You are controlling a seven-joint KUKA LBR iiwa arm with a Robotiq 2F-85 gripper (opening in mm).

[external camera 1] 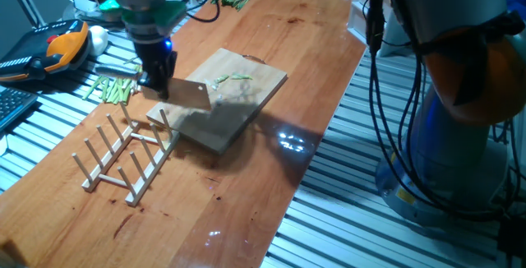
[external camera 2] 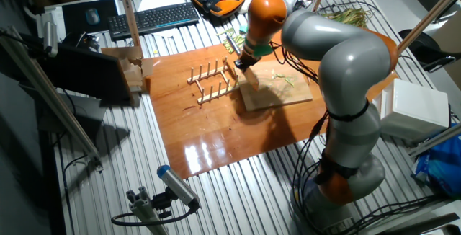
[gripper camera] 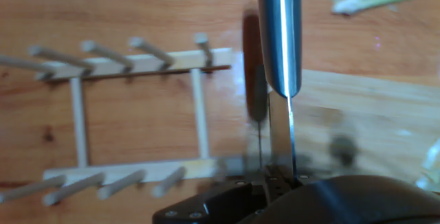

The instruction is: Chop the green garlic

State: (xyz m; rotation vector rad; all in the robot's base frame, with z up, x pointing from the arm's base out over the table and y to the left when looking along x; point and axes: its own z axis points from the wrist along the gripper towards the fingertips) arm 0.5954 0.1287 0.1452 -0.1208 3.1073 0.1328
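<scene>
Knife [external camera 1: 194, 94] is held clenched in the end effector [external camera 1: 156, 77], above the cutting board's [external camera 1: 220, 128] near edge. Green garlic [external camera 1: 232, 79] lies mid-board, apart from the blade. Blade should be shifted over the stalk, squared across it, then lowered straight.

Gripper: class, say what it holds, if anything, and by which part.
The gripper holds a knife by its handle end; the blade juts out over the cutting board. The handle itself sticks out past the fingers.
</scene>
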